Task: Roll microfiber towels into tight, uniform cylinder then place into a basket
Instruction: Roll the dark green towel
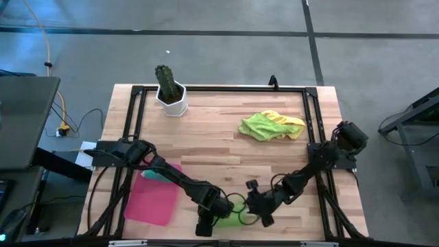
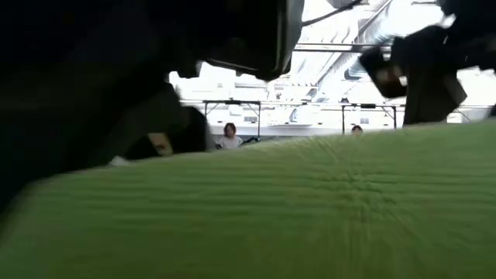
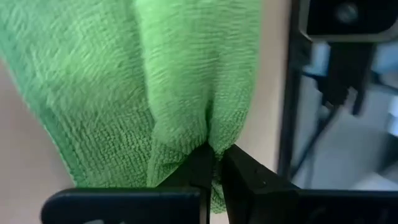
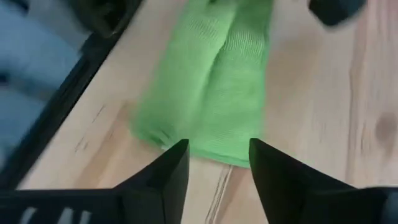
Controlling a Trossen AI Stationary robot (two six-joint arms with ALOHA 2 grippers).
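Green towel point(image 1: 230, 211) lies rolled at the table's six o'clock edge, just right of the pink basket point(image 1: 154, 199), between both grippers. Left gripper point(image 3: 216, 163) has its fingers pinched tight on a fold of it; right gripper point(image 4: 217, 163) stands just off the roll's end with fingers spread, holding nothing. My worry: with only a fold pinched, a lift could let the roll unwind and sag before it reaches the basket. Wrist views show the pinch and the gap; overhead shows neither, but alone shows the yellow-and-lime towels point(image 1: 273, 126) waiting at two o'clock, the cactus pot point(image 1: 171, 92) at eleven.
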